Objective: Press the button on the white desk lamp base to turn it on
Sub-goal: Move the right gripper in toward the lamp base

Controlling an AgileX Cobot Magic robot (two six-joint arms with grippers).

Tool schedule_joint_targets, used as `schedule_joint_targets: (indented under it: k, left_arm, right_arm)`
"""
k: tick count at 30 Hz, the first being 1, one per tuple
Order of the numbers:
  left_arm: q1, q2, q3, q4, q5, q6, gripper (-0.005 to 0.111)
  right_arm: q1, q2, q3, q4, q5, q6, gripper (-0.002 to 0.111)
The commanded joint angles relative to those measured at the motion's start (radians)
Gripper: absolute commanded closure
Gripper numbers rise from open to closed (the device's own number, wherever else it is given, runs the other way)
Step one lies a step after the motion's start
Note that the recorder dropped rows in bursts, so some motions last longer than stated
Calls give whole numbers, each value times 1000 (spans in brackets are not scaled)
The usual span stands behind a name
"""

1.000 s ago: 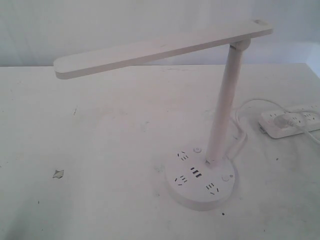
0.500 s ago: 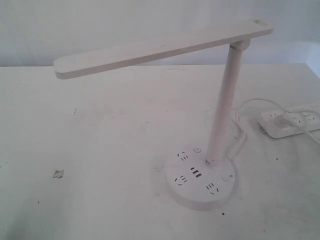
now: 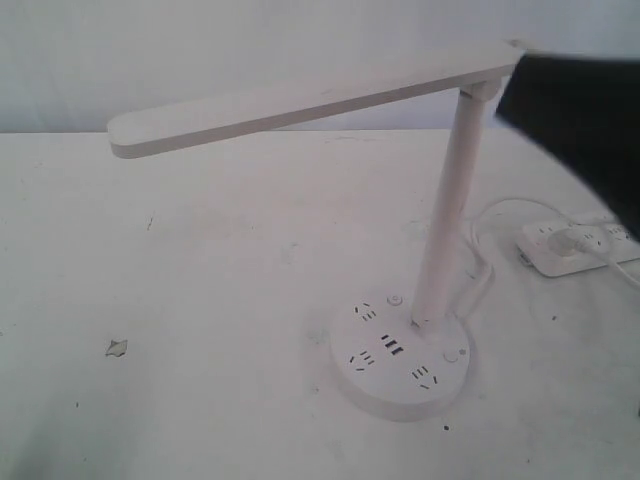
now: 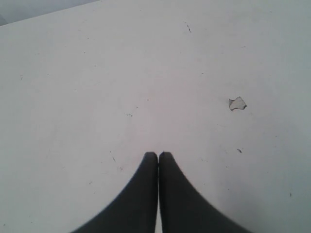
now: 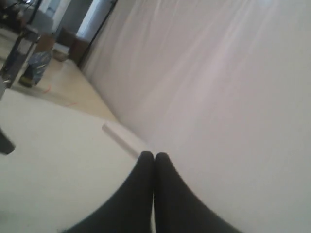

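Desk lamp awaits a press: the white desk lamp (image 3: 452, 215) stands in the right half of the white desk (image 3: 200, 260), its flat bar head (image 3: 300, 100) stretching out toward the left edge. The white desk lamp base (image 3: 395, 405) sits closer to the near edge than the far one, with one small button (image 3: 394, 299) on its far side and another (image 3: 452, 354) on the side toward the right edge. A white power strip (image 3: 580, 245) lies by the right edge. The right arm (image 3: 590, 130) shows as a dark blur above the far right corner. The right gripper (image 5: 154, 155) has its fingers pressed together, empty. The left gripper (image 4: 158, 155), likewise closed on nothing, hangs over bare desk near a small chip (image 4: 237, 103).
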Motion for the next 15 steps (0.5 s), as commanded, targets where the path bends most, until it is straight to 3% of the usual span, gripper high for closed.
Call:
schedule_joint_targets:
  k: [1, 7, 15]
  left_arm:
    - [-9, -4, 3, -6, -5, -1, 107]
    - [-9, -4, 3, -6, -5, -1, 107]
    - [-9, -4, 3, -6, -5, -1, 107]
  right_arm:
    - [-2, 77, 6, -113, -26, 25, 108]
    - [16, 152, 49, -115, 9, 23, 108]
    - [273, 341, 95, -116, 294, 23, 108]
